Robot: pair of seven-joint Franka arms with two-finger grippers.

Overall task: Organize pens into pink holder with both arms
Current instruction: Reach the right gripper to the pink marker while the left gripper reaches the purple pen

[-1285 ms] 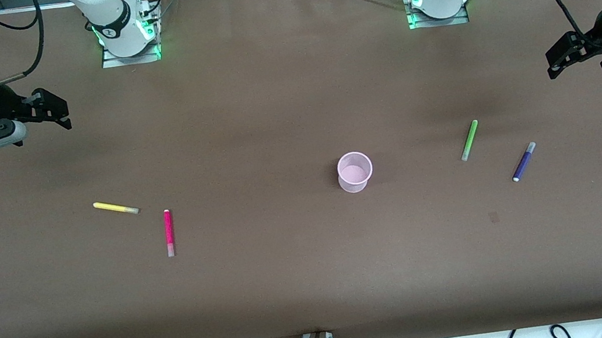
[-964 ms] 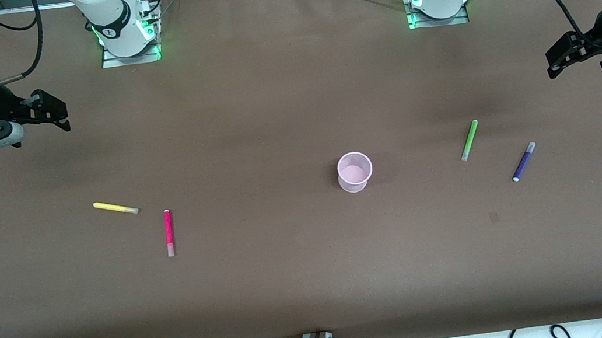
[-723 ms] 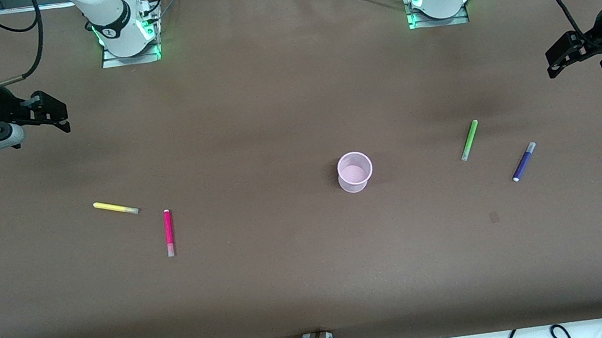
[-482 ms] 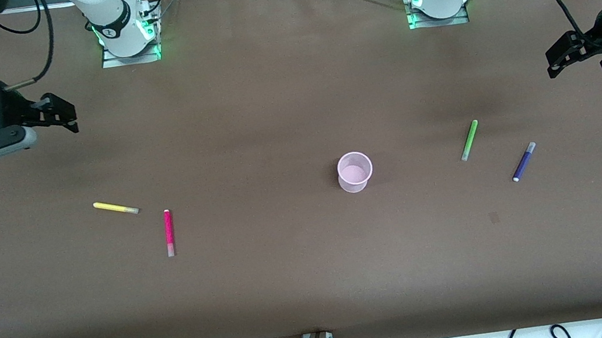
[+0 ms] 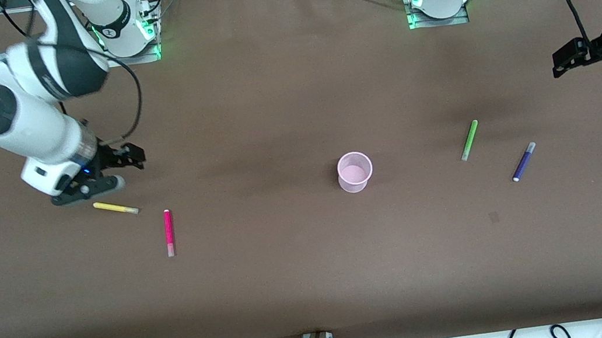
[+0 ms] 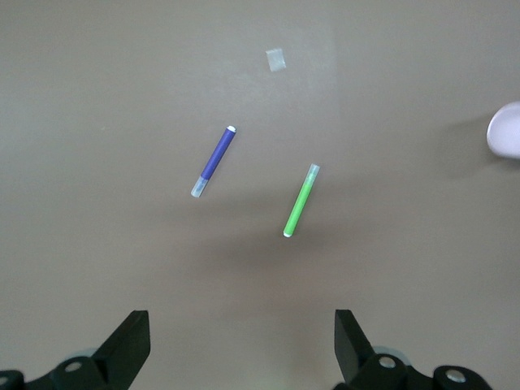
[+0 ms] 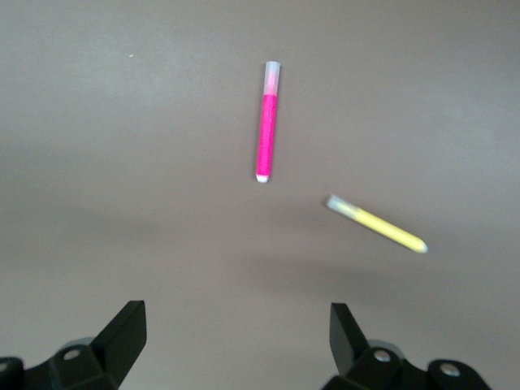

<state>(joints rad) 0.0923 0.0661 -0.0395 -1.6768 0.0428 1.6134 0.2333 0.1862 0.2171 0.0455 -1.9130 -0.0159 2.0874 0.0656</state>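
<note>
Pink holder (image 5: 355,171) stands upright mid-surface, nothing inside it. All four pens lie flat on the brown surface (image 5: 292,270). Yellow pen (image 5: 115,208) and magenta pen (image 5: 168,233) lie toward the right arm's end, magenta nearer the front camera. Right gripper (image 5: 130,158) hovers over the surface just beside the yellow pen, jaws wide apart, holding nothing. Green pen (image 5: 469,140) and dark purple pen (image 5: 524,162) lie toward the left arm's end. Left gripper (image 5: 563,59) hangs at that end of the surface, well apart from both, jaws wide, empty.
</note>
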